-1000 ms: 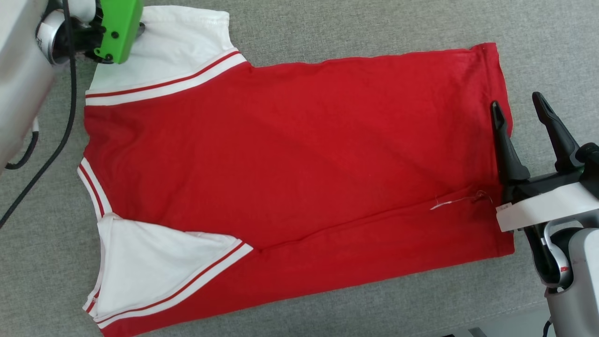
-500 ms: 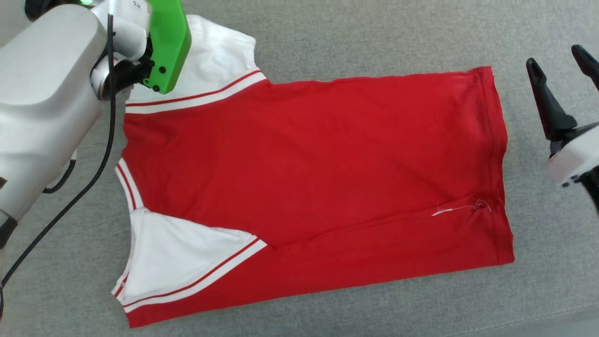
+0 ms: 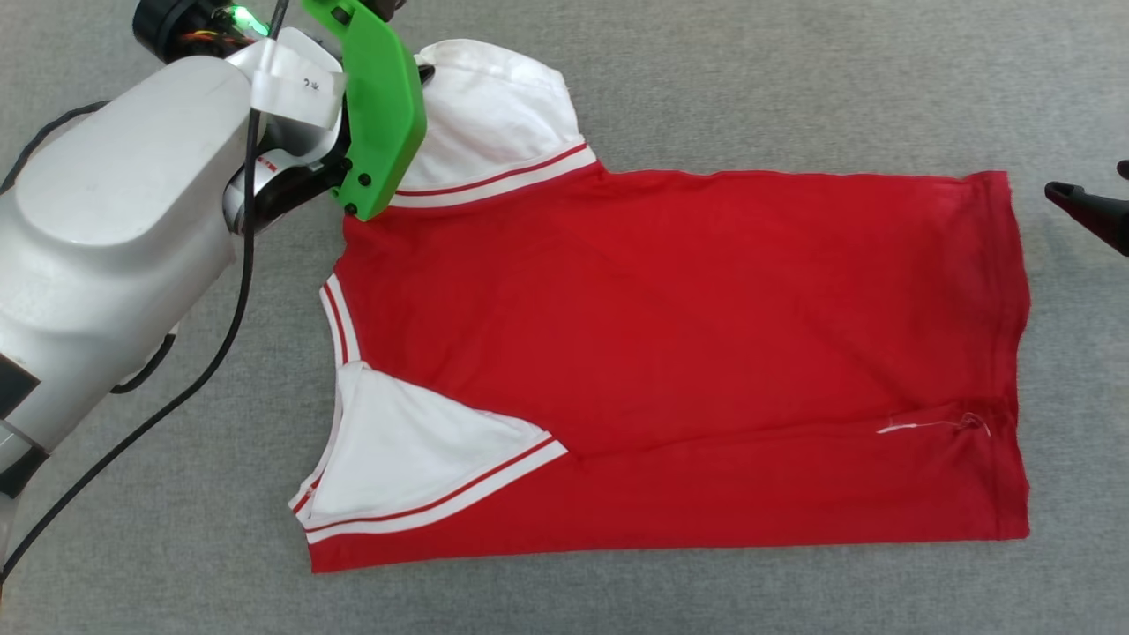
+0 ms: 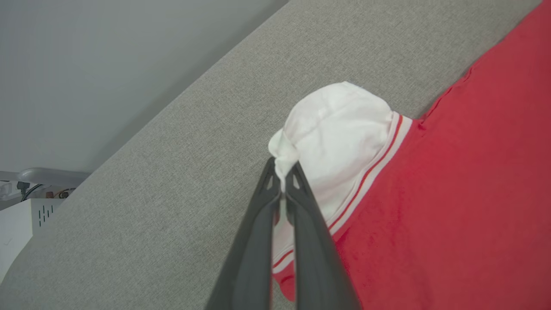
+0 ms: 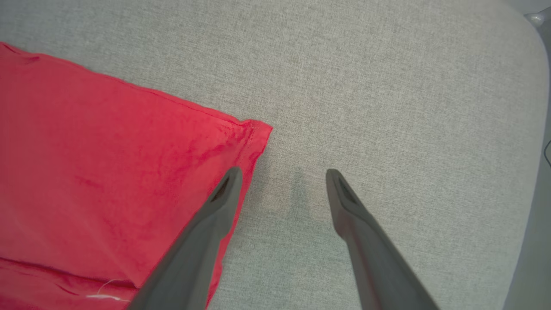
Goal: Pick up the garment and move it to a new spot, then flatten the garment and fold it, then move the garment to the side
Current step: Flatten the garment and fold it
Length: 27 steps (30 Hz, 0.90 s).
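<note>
Head view: the garment (image 3: 670, 353) lies flat on the grey surface (image 3: 750, 70). Its long axis runs L–R across the view, collar end to the L, hem (image 3: 1005, 353) to the R, plain red side up. The near sleeve (image 3: 414, 450) is folded in over the body. The far sleeve (image 3: 494, 115) is bunched up beside the L arm's green wrist mount (image 3: 379, 115). The R end effector (image 3: 1102, 190) sits at the R edge, apart from the hem and level w/ its far corner (image 3: 992, 176).

L wrist view: the L end effector (image 4: 283, 172) is clenched on a pinch of the white far sleeve, cloth puckered at the tips. The red body runs off to the R of the fingers.

R wrist view: the R end effector is released, jaws wide, nothing in them. One finger overlaps the hem edge and the other is over bare surface. The far hem corner is just ahead and a bit L of the tips.

Judgement: the far long edge is what counts. L has its sleeve end. R is the nearer arm for the hem corner, w/ a short reach fwd-L to pinch it before folding that edge toward the near side.
</note>
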Available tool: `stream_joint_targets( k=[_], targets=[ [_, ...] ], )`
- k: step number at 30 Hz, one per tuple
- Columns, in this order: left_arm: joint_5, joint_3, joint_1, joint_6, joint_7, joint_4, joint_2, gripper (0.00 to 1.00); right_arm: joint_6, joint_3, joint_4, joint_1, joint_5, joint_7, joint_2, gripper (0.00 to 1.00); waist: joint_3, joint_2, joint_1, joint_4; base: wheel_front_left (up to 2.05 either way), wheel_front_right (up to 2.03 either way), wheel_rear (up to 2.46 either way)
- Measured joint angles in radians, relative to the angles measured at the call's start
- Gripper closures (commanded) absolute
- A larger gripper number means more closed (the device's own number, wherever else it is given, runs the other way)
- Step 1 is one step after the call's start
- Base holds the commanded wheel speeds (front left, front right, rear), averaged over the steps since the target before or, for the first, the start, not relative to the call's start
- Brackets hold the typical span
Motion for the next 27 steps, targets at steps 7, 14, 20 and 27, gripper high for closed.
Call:
stream_joint_targets(
  k=[7,14,20,27],
  targets=[
    [0.014,-0.006,-0.01,0.0,-0.023,-0.048,-0.008,1.0,0.0,0.03,0.126,-0.093,-0.01,0.094,0.038,0.0,0.05,0.0,0.0,0.04,0.0,0.0,0.0],
    [0.016,-0.007,-0.043,0.0,-0.044,-0.058,-0.007,1.0,-0.001,0.102,0.205,-0.107,-0.034,0.099,0.086,0.0,0.101,0.0,0.0,0.063,0.0,0.0,0.0],
    [0.016,-0.009,-0.042,0.0,-0.051,-0.055,-0.005,1.0,0.0,0.119,0.231,-0.107,-0.024,0.053,0.077,0.01,0.117,0.0,0.0,0.071,0.0,0.0,0.0],
    [0.013,-0.01,-0.037,0.0,-0.074,-0.028,0.001,1.0,-0.001,0.163,0.266,-0.114,0.007,-0.093,0.084,1.0,0.086,0.0,0.0,0.061,0.0,0.0,0.0]
  ],
)
